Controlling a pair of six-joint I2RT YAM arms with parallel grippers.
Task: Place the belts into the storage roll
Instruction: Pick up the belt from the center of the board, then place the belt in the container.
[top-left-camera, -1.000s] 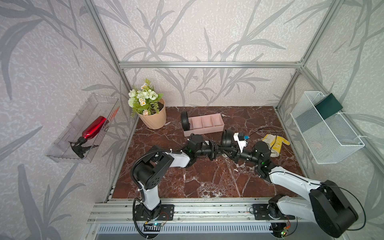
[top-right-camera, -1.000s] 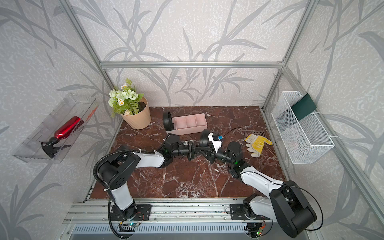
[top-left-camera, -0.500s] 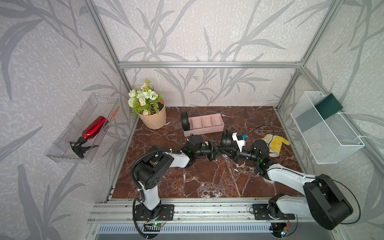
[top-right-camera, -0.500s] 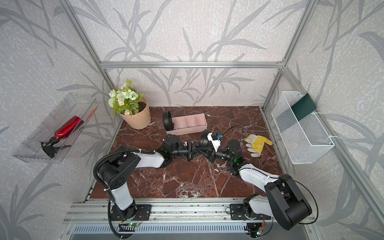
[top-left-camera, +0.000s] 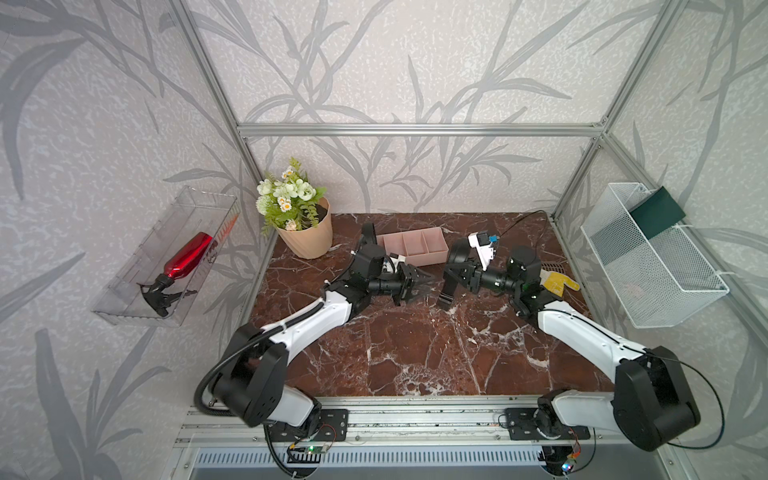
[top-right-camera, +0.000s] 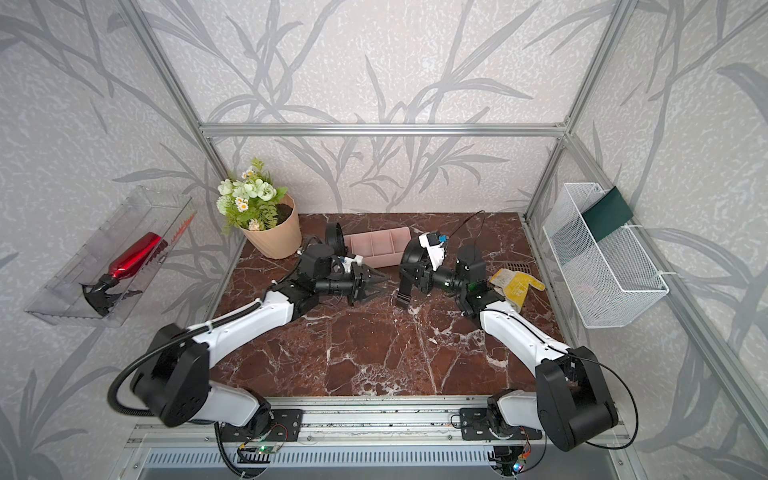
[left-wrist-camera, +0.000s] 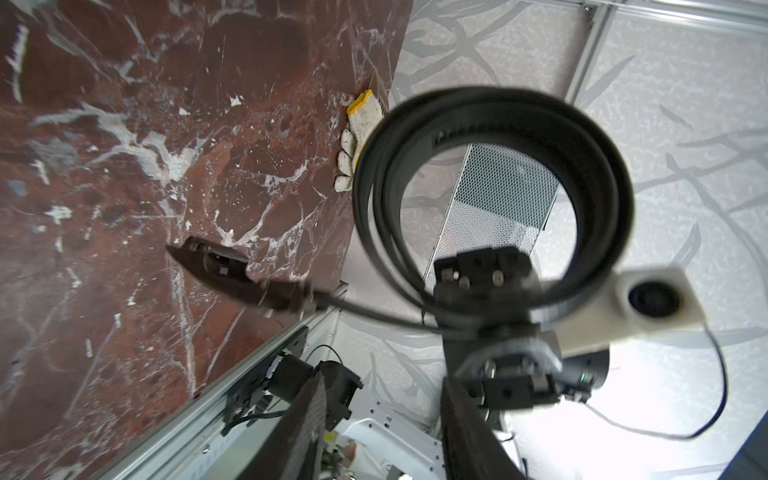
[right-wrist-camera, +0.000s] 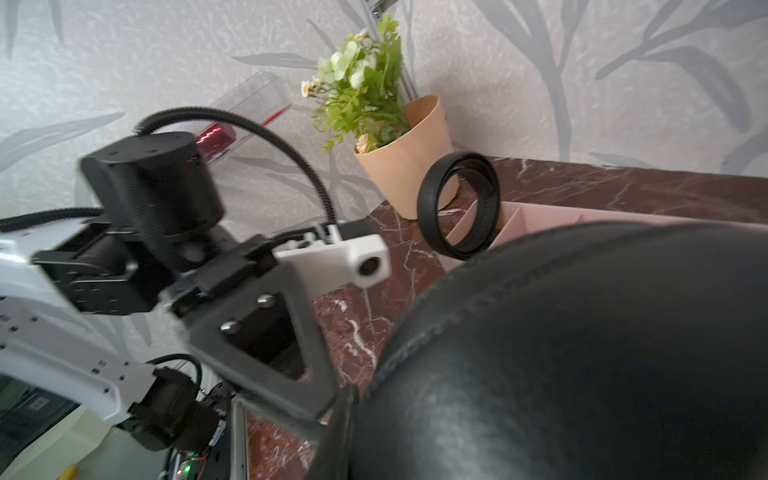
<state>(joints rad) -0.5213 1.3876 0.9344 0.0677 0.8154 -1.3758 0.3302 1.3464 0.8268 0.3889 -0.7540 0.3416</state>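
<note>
Both top views show my right gripper (top-left-camera: 451, 276) (top-right-camera: 409, 274) shut on a coiled black belt (top-left-camera: 457, 253) (top-right-camera: 412, 252), held above the marble. Its loose tail (top-left-camera: 446, 293) hangs toward the floor, buckle end (left-wrist-camera: 224, 270) lowest. In the left wrist view this coil (left-wrist-camera: 494, 124) is a wide ring. My left gripper (top-left-camera: 426, 286) (top-right-camera: 383, 284) stands open and empty, facing the coil across a small gap. A second coiled belt (top-left-camera: 368, 232) (right-wrist-camera: 459, 203) stands on edge at the end of the pale pink storage roll (top-left-camera: 411, 245) (right-wrist-camera: 540, 224).
A peach flowerpot (top-left-camera: 309, 237) stands left of the tray. A yellow and white glove (top-left-camera: 557, 282) and a floor grate (top-left-camera: 550, 266) lie under my right arm. A white mesh basket (top-left-camera: 648, 257) hangs on the right wall and a clear bin with a red bottle (top-left-camera: 183, 257) on the left.
My left gripper has opened, let go of the belt and drawn back a little. The right gripper has closed on the coil and keeps holding it; the tail now hangs free.
</note>
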